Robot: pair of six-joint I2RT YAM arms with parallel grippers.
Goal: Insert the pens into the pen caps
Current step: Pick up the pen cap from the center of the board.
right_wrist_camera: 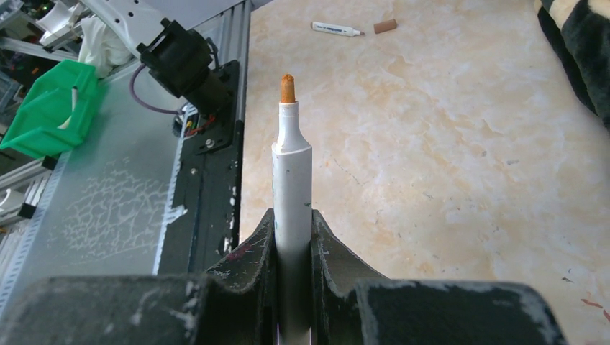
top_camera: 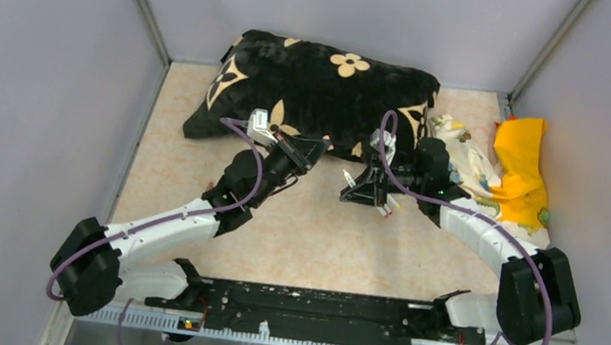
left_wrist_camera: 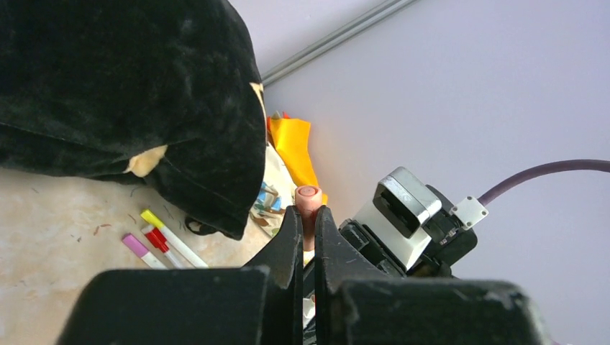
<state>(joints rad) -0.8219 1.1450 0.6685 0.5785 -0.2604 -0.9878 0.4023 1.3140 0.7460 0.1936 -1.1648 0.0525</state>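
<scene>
Right gripper (right_wrist_camera: 292,219) clamped on pen (right_wrist_camera: 291,165), orange tip up. Left gripper (left_wrist_camera: 307,213) pinched tight on cap (left_wrist_camera: 308,195) — both held above table (right_wrist_camera: 431,144). Beyond, loose pens (left_wrist_camera: 165,241) lie just beside cushion (left_wrist_camera: 129,86).

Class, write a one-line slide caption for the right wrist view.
Right end effector grips an uncapped orange-tipped pen; another pen and a loose cap lie on the table beyond.
</scene>
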